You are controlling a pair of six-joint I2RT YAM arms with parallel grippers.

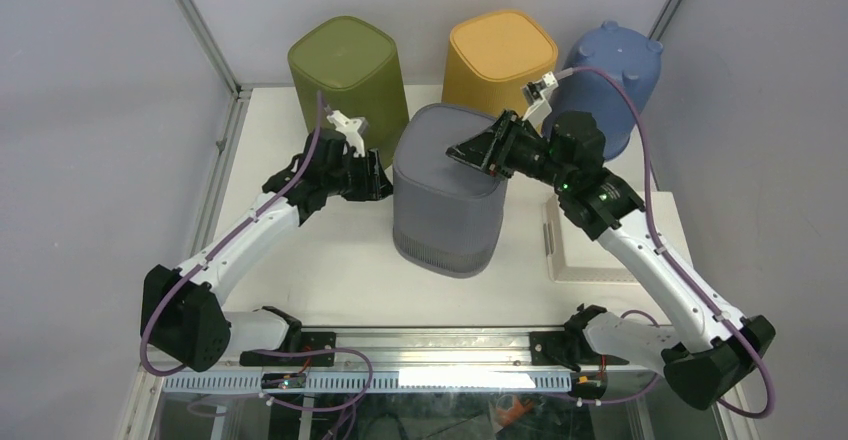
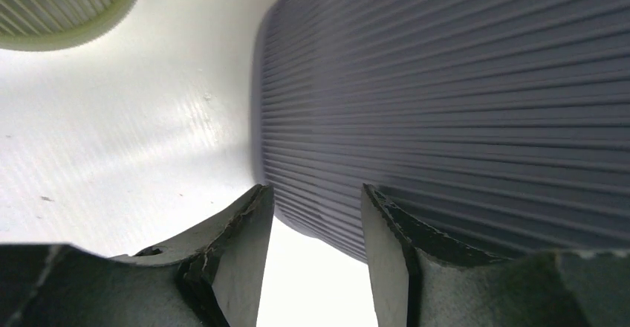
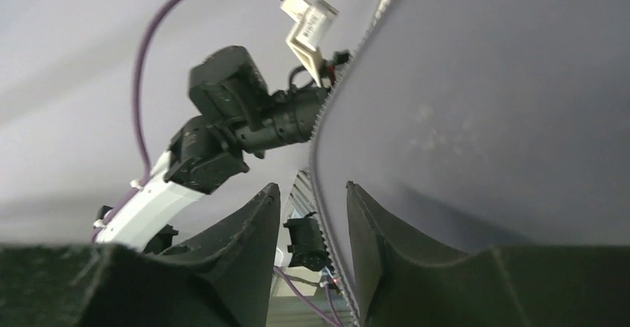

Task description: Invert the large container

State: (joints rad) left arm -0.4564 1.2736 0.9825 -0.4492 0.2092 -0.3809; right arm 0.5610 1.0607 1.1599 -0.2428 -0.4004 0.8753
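The large container [image 1: 445, 195] is a grey ribbed tub in the middle of the table with its closed flat face up. In the left wrist view its ribbed wall [image 2: 446, 82] fills the right side. My left gripper [image 2: 316, 189] is open beside its left wall [image 1: 385, 185], with nothing between the fingers. My right gripper [image 3: 312, 186] sits at the top right edge [image 1: 470, 150], also open. One finger lies over the container's flat face [image 3: 483, 82], the other hangs past the edge.
A green container [image 1: 345, 65] stands behind my left gripper and shows at the corner [image 2: 67, 7]. An orange container [image 1: 500, 55] and a blue one [image 1: 615, 70] stand at the back right. A white flat lid [image 1: 600, 250] lies right of the grey container.
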